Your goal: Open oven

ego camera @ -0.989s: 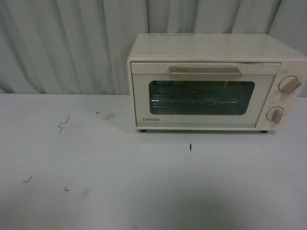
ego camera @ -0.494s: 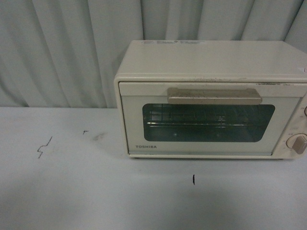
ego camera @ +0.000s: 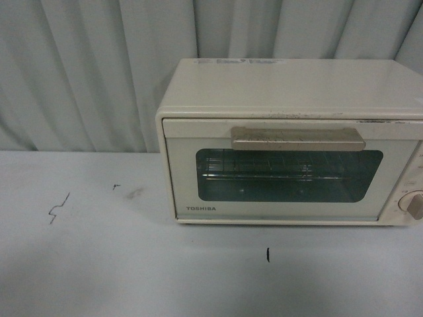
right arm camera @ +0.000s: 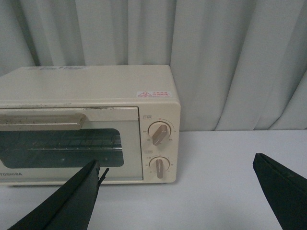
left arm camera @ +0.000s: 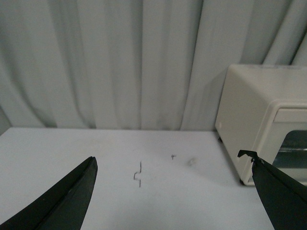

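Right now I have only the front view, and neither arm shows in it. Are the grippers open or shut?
Observer: The left gripper is open, with nothing between its fingers.
Operator: And the right one?
Observer: The right gripper is open too, empty, facing the front of the oven.
Operator: My view crops the oven's right edge. How many knobs are there?
Observer: Two. The upper knob sits directly above the lower knob, beside the shut door.
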Motion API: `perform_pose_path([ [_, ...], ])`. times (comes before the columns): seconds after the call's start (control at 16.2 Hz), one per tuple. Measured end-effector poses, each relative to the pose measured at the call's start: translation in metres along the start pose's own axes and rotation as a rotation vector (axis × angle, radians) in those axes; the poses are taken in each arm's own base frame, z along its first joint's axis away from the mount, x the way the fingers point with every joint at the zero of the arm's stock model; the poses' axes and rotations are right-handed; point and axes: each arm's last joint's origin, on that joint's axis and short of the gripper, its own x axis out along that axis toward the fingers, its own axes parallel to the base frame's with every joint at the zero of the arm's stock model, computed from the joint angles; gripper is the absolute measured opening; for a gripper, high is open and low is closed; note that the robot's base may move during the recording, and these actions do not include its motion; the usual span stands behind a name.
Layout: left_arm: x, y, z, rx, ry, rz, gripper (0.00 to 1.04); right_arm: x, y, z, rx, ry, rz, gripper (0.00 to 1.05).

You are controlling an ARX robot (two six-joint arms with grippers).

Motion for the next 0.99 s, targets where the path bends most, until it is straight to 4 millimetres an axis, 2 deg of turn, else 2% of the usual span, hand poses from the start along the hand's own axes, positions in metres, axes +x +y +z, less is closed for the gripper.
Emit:
perform_pose_path([
  [0.12, 0.002, -0.006, 0.009, 0.007, 0.406, 0.023, 0.98, 0.000, 0.000, 0.000, 0.000, 0.000, 0.001, 0.98],
  [0.19, 0.004, -0.011, 0.021, -0.026, 0.453, -0.011, 0.98, 0.000, 0.000, 0.000, 0.000, 0.000, 0.000, 0.98],
  [0.25, 0.011, -0.016, 0.035, -0.083, 0.408, -0.039, 0.98, 0.000, 0.000, 0.000, 0.000, 0.002, 0.000, 0.98],
  [0.31, 0.022, -0.022, 0.050, -0.150, 0.369, -0.061, 0.98, 0.000, 0.000, 0.000, 0.000, 0.000, 0.001, 0.98],
  [0.37, 0.036, -0.031, 0.056, -0.225, 0.371, -0.098, 0.98, 0.000, 0.000, 0.000, 0.000, 0.000, 0.000, 0.98],
  [0.56, 0.082, -0.077, 0.041, -0.458, 0.509, -0.214, 0.98, 0.000, 0.000, 0.000, 0.000, 0.000, 0.001, 0.98],
  [0.68, 0.101, -0.108, 0.026, -0.585, 0.609, -0.271, 0.98, 0.000, 0.000, 0.000, 0.000, 0.000, 0.001, 0.98],
  [0.8, 0.109, -0.133, -0.007, -0.690, 0.776, -0.262, 0.98, 0.000, 0.000, 0.000, 0.000, 0.000, 0.000, 0.98],
  [0.99, 0.106, -0.151, -0.032, -0.786, 0.870, -0.232, 0.98, 0.000, 0.000, 0.000, 0.000, 0.001, 0.000, 0.98],
])
